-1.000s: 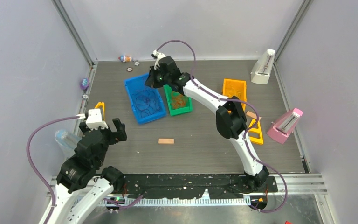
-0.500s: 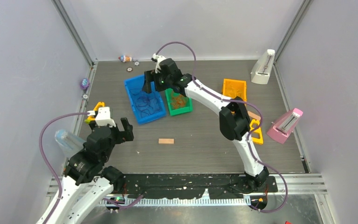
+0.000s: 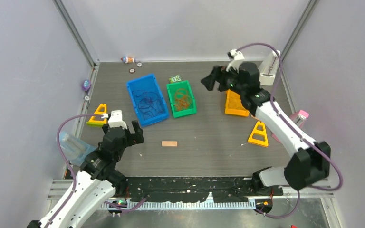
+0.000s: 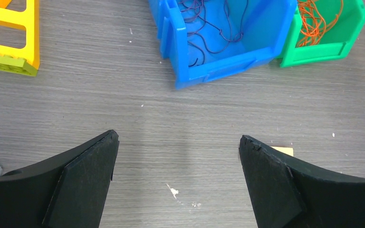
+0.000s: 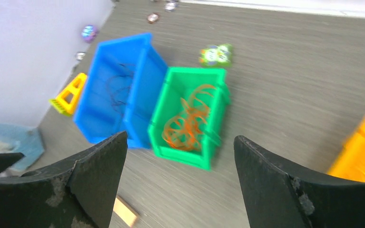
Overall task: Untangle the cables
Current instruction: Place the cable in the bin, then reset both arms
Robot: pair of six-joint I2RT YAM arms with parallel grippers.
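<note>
1. The cables are sitting in two bins near the middle of the table (image 3: 209, 142). The dark cables (image 3: 147, 100) are lying as loose loops on the floor of the blue bin (image 3: 154, 119). The orange cables (image 3: 183, 99) are curling in a clump inside the green bin (image 3: 184, 113) just beside it.
2. The strands are overlapping in each bin, and I cannot tell whether they are knotted.
3. The left gripper (image 4: 177, 142) is hanging released, its jaws spread wide with nothing between them. It is hovering over bare table on the near side of the blue bin, with a small wooden block (image 3: 169, 143) lying near it.
4. The right gripper (image 5: 180, 140) is likewise gaping and empty. It is hanging high between the green bin and an orange bin (image 3: 235, 110), looking back toward the cables. Its wrist view is blurring.
5. Risks as I am judging them:
   - The strands are thin and looping over each other, so a gripper closing on one is likely catching neighbours and lifting the whole clump.
   - A loop hooking on a bin wall could be dragging or tipping that light bin, and the two bins are sitting so close that one could shove the other.
   - The bins are narrow, so wide jaws coming down risk striking a rim.
   - Pulling hard on a crossed strand could be tightening a knot rather than freeing it.
</note>
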